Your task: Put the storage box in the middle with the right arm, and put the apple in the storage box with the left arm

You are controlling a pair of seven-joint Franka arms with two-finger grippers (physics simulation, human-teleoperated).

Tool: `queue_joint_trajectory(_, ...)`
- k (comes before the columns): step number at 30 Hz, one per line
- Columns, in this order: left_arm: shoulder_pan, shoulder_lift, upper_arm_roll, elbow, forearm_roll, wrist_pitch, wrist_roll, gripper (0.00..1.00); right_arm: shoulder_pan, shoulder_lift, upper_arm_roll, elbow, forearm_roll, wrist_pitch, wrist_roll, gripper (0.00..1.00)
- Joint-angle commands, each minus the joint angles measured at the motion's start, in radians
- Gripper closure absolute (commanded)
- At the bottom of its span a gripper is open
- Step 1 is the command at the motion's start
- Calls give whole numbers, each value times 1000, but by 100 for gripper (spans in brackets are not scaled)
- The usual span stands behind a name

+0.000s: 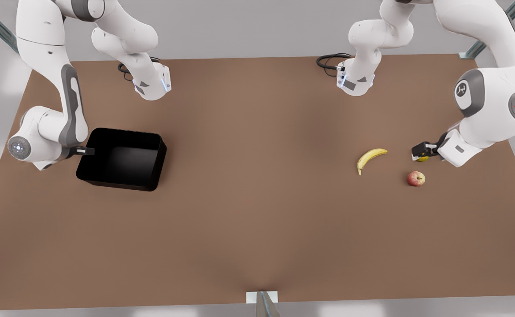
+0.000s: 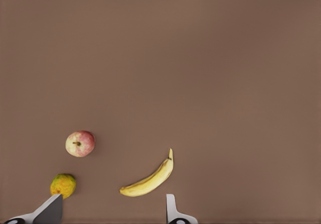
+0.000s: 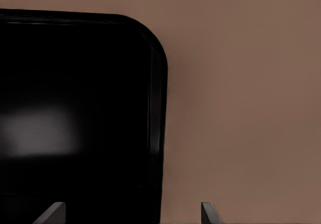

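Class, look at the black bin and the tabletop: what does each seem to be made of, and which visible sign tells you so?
The storage box looks like glossy moulded plastic: rounded corners, thin low walls, and a soft pale reflection on its floor; painted metal cannot be ruled out. The table looks like matt brown board or laminate: an even colour, no grain and no sharp highlights.

On the brown tabletop (image 1: 257, 220), a glossy black open-topped storage box (image 1: 123, 159) sits at the front view's left, the right gripper (image 1: 85, 151) at its left wall. At the right, a curved yellow banana (image 1: 370, 158) lies near a small red apple (image 1: 416, 178). The left gripper (image 1: 420, 152) hovers over a small yellow-orange fruit (image 1: 423, 159).
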Motion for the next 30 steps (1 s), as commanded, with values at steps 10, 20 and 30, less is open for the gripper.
queue_joint_trajectory(10,-1,-4,0,4,0,-35,-1,0,-4,88,-17,-58,17,334,-28,23)
queue_joint_trajectory(20,-1,-5,0,4,2,-35,-1,0,3,129,12,-43,17,283,-28,79)
queue_joint_trajectory(30,-2,-31,-3,4,2,-74,-3,0,6,94,196,133,86,-16,-58,79)
